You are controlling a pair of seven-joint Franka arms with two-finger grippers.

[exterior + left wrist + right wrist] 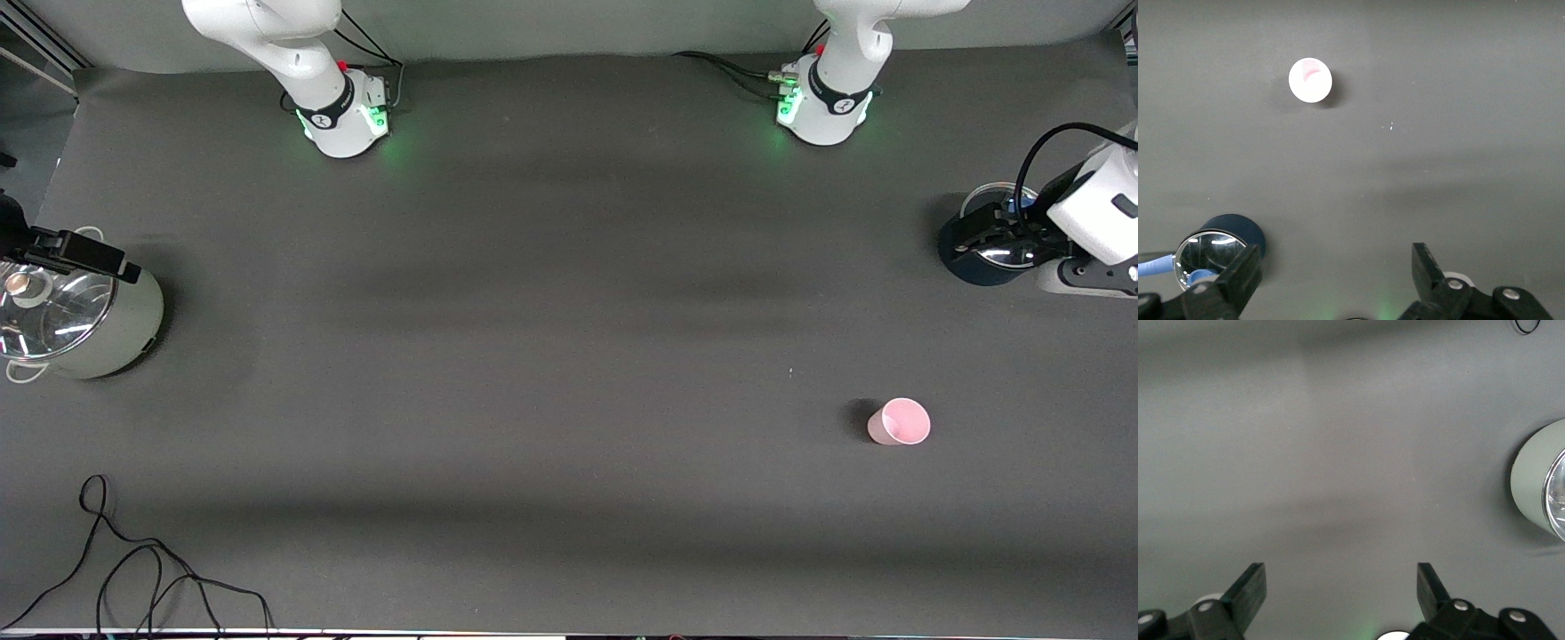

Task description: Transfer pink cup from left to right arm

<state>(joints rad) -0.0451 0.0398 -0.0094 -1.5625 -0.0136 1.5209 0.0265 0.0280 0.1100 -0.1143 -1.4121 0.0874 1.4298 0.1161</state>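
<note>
The pink cup (pixel 900 421) stands upright on the dark table mat toward the left arm's end, nearer to the front camera than the dark blue pot (pixel 973 262). In the left wrist view the pink cup (pixel 1310 80) shows its open mouth, well apart from the fingers. My left gripper (pixel 1000 236) hangs over the blue pot, open and empty; the left wrist view shows the left gripper (pixel 1337 267) with bare mat between its fingers. My right gripper (pixel 80 253) hovers over the pale green pot (pixel 107 324) at the right arm's end. The right gripper (pixel 1341 587) is open and empty.
Both pots carry glass lids: the dark blue pot (pixel 1228 237) and the pale green pot (pixel 1538 480). A loose black cable (pixel 133 569) lies near the table's front edge at the right arm's end. The arm bases (pixel 342 116) stand along the table's back edge.
</note>
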